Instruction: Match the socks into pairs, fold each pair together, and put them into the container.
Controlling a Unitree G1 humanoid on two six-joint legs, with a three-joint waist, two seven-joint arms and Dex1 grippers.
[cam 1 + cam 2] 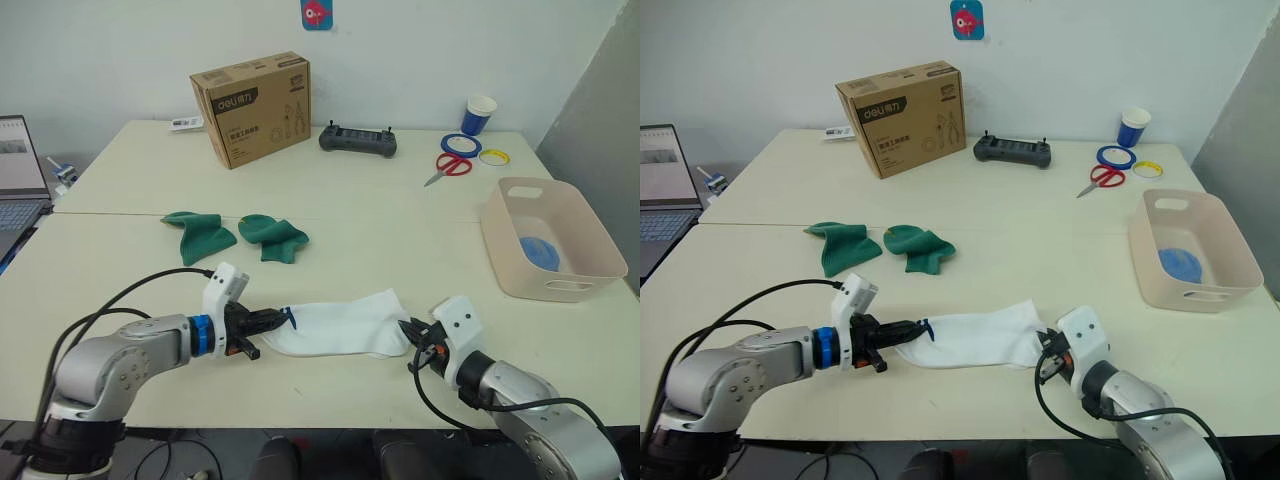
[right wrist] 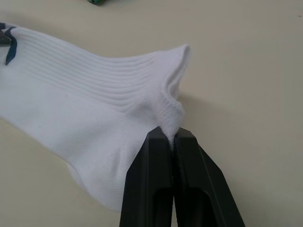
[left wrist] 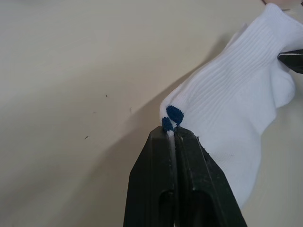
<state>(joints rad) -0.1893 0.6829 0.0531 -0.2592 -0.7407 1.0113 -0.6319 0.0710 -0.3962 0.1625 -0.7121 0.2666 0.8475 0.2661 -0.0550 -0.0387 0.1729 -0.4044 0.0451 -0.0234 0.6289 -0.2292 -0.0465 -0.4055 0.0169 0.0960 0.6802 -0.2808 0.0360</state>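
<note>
White socks (image 1: 340, 326) lie stretched along the front of the table, stacked so that two small dark blue tabs show at one end (image 3: 171, 117). My left gripper (image 1: 281, 320) is shut on that tabbed end. At the other end my right gripper (image 1: 409, 333) is shut on the white fabric (image 2: 169, 124). Two dark green socks (image 1: 197, 233) (image 1: 272, 236) rest side by side farther back on the left. The pinkish-beige container (image 1: 551, 238) stands at the right with a rolled light blue sock (image 1: 541, 250) inside.
A brown cardboard box (image 1: 252, 107) stands at the back, with a black controller (image 1: 357, 141) beside it. Red scissors (image 1: 449, 166), tape rings (image 1: 462, 145) and a blue cup (image 1: 479, 115) lie at the back right. A laptop (image 1: 18, 182) sits at the far left.
</note>
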